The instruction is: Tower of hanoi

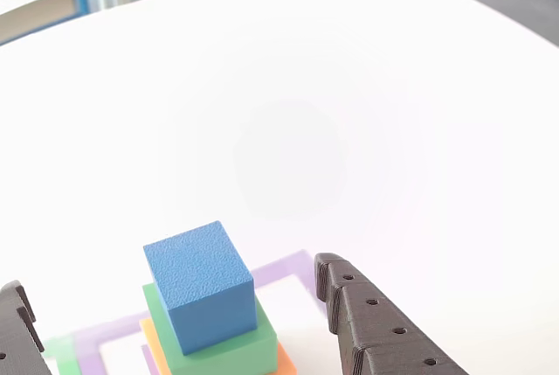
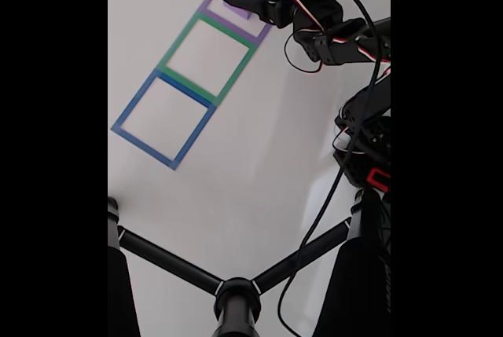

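The other view, which looks out from between the jaws, shows a white tabletop [image 1: 349,86] with a small stack near the bottom edge: a blue foam cube [image 1: 203,283] on top of a wider green foam block [image 1: 229,346], which rests on a flat orange slab [image 1: 284,362] seen only as a sliver at its edges. The stack stands within a square outlined in purple tape [image 1: 281,268]. The two-finger black gripper [image 1: 175,305] has its fingers spread wide, one finger at the far left edge of the picture and the other to the right of the stack, with the blue cube between them and neither finger touching it. The fixed view looks down on the table from high up, over a black tripod [image 2: 236,298]. It shows three taped squares in a row: the purple one farthest away, a green taped square [image 2: 208,56] in the middle and a blue taped square [image 2: 163,121] nearest. The stack sits in the purple square, with the black robot arm [image 2: 330,34] reaching to it. The other two squares hold nothing, so the puzzle appears to be at its beginning, with every move of the four blocks left to make.
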`<state>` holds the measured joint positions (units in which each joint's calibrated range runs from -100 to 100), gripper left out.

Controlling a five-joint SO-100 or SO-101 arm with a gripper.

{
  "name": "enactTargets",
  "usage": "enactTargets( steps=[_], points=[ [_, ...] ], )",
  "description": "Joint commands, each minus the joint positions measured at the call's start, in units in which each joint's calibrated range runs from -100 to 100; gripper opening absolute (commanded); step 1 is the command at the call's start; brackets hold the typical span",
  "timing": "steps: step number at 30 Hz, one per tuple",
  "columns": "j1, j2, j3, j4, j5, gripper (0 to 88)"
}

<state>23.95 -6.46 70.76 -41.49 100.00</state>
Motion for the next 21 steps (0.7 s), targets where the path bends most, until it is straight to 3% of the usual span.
enactTargets(
  steps=[1, 21],
  points=[
    [-0.8, 1.3, -4.4, -1.6, 0.0, 37.9],
    [-3.6, 3.1, -4.4, -1.6, 0.0, 33.4]
  ],
)
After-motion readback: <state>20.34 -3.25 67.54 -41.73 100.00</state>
